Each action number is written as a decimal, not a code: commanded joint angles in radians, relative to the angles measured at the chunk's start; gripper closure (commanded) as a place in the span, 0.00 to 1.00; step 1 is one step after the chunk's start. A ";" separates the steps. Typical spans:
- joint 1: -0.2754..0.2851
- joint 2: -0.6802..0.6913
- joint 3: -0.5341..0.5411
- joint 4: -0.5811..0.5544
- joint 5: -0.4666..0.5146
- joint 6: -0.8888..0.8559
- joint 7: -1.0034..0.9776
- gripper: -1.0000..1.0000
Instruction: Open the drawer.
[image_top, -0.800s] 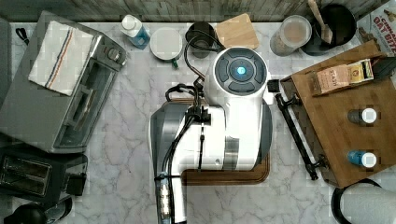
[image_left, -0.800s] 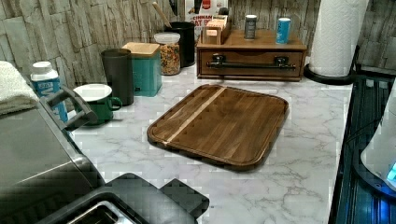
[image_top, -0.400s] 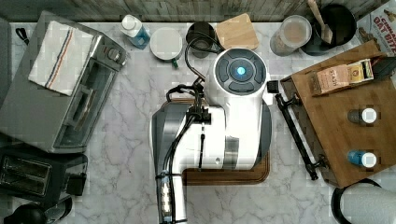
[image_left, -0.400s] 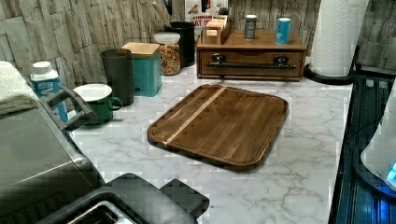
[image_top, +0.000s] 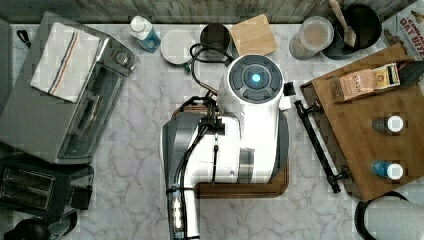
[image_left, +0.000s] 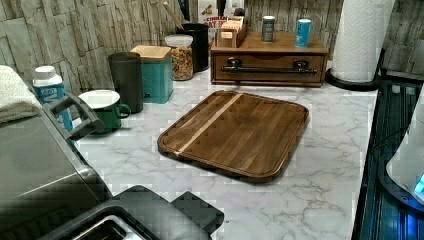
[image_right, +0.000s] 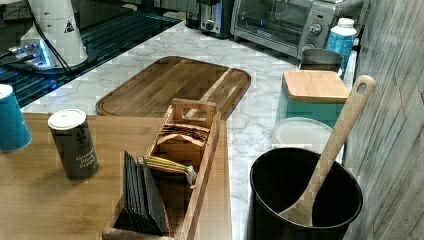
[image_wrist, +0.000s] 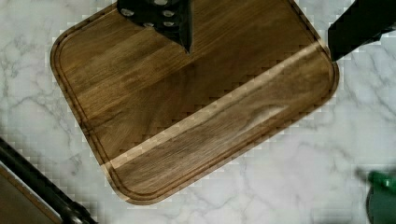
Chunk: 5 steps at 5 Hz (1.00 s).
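Drawer (image_left: 269, 68): we see it shut in the left view, set in a low wooden cabinet (image_left: 320, 50) at the back of the marble counter (image_left: 330, 150); black bar handle (image_left: 270, 70) runs along its front.
Drawer from above: handle (image_top: 318, 146) lies along the cabinet's edge on the top view's right.
Claw (image_wrist: 261, 28): in the wrist view we see two dark fingers (image_wrist: 161, 16) wide apart, gripping nothing, hanging over the wooden tray (image_wrist: 187, 102).
Handle in wrist view: a dark bar at one corner (image_wrist: 37, 186), probably the drawer handle, but we can't be sure.
Arm (image_top: 250, 115): white body sits over the tray in the top view, well apart from the drawer.
Tray: flat on the counter, between the arm base (image_right: 55, 30) and the cabinet in the right view.
Cabinet top: two small bottles (image_left: 285, 30), a box of tea packets (image_right: 175, 165).
Beside cabinet: paper towel roll (image_left: 357, 40) on the left view's right; black pot (image_right: 300, 200) with a wooden spoon (image_right: 330, 145).
Other side: toaster oven (image_top: 65, 95), green mug (image_left: 105, 107).
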 joint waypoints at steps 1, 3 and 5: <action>-0.029 -0.256 -0.046 -0.338 -0.024 0.162 -0.515 0.00; -0.070 -0.265 -0.136 -0.424 -0.013 0.237 -0.952 0.00; -0.110 -0.219 -0.219 -0.482 -0.010 0.364 -1.297 0.00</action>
